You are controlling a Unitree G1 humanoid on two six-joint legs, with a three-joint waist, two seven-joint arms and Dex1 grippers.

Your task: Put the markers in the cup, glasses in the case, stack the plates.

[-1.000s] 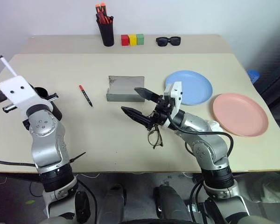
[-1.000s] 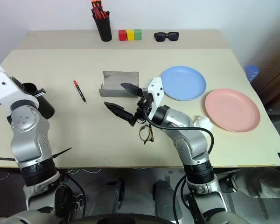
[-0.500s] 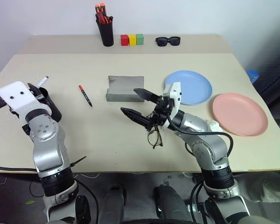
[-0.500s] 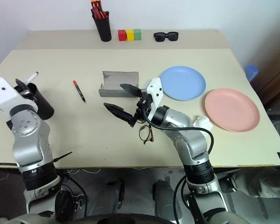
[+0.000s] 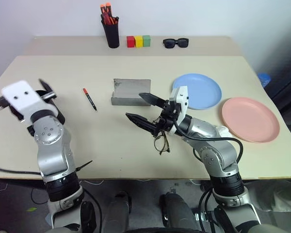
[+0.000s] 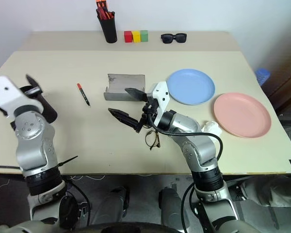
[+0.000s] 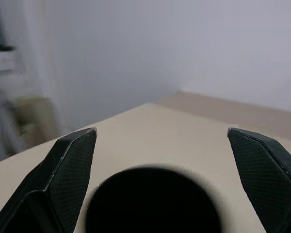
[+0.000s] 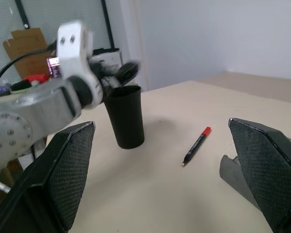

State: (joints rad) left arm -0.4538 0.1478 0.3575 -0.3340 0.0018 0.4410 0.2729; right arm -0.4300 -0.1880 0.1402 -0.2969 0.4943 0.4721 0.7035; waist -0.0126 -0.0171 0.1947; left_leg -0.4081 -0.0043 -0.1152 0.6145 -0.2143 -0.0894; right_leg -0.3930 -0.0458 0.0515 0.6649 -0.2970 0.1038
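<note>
My left gripper (image 6: 34,85) hangs open just above the black cup (image 6: 45,109) at the table's left edge; the cup's dark mouth (image 7: 153,199) lies between its fingers, and nothing is held. No white-ended marker shows. A red-ended marker (image 5: 89,99) lies on the table between the cup and the grey case (image 5: 130,92), which stands open. My right gripper (image 5: 135,105) hovers open and empty in front of the case, with the wire-rimmed glasses (image 5: 161,143) lying below it. To the right rest the blue plate (image 5: 196,91) and the pink plate (image 5: 250,119), side by side.
At the back stand a black pen pot (image 5: 110,31) with orange-capped markers, three coloured blocks (image 5: 138,41) and black sunglasses (image 5: 175,43). A white crumpled thing (image 5: 225,130) lies by my right forearm near the pink plate.
My left gripper opened and let go of the white-ended marker, which tipped over the cup's rim and dropped out of sight. The left hand stayed at about the same height and place. The right arm held still.
</note>
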